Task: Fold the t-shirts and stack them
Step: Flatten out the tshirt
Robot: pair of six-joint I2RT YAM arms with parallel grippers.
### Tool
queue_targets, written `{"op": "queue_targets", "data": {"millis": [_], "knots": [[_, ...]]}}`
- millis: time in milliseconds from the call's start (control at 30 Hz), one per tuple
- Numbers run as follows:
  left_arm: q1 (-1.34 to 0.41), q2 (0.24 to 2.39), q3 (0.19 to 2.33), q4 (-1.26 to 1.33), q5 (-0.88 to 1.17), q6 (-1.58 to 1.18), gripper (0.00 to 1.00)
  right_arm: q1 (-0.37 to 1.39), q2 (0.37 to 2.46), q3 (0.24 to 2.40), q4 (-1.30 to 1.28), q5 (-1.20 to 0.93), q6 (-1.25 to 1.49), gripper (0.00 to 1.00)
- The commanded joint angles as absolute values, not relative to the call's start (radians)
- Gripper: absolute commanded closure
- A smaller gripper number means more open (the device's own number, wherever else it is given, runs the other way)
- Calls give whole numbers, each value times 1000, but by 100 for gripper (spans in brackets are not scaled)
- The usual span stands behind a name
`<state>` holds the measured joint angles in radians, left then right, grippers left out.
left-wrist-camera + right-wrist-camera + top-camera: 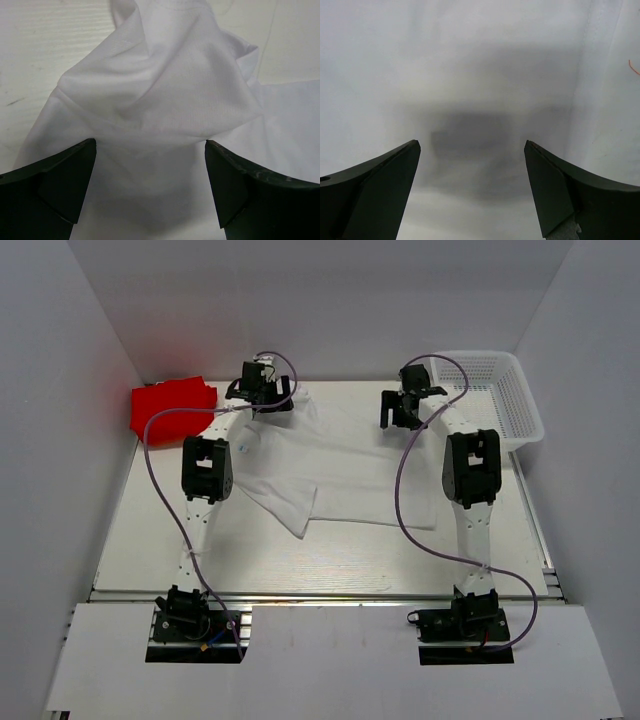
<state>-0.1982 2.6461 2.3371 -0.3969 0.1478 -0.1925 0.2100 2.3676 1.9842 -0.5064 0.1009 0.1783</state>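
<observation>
Overhead view: a soft, plain white t-shirt (345,465) with short sleeves lies spread over the middle of a pale table (300,560), one sleeve pointing toward lower centre. A bright red t-shirt (172,405) sits bunched in the upper left of the frame, apart from the white one. A white plastic mesh basket (495,390) stands in the upper right. Only this view takes in the red t-shirt and the basket. The left gripper (262,385) is over the white t-shirt's upper-left edge, near the red t-shirt. The right gripper (405,405) is over its upper-right part, just left of the basket. From this height the gap between each pair of fingers is small but visible.

Left wrist view: two dark fingers (65,185) are spread wide at the bottom corners, pinching nothing. Between and above them the white fabric rises in a rumpled, creased mound, which the overhead view flattens. Bare table shows at upper left.

Right wrist view: these fingers (380,190) are also spread wide and hold nothing. Under them the fabric is smooth and flat, with a blurred dark shadow at centre and a stitched seam (585,75) running down the right side.
</observation>
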Motion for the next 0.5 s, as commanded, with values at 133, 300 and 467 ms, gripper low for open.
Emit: {"op": "queue_targets", "data": {"millis": [133, 300, 467], "knots": [[-228, 2323, 2223, -470, 5, -172, 0, 271, 2054, 1849, -483, 29, 124, 10], [-360, 2129, 1929, -517, -17, -149, 0, 345, 1731, 1352, -335, 9, 242, 10], [-532, 2004, 1654, -549, -72, -161, 0, 347, 1567, 1077, -370, 89, 414, 10]]}}
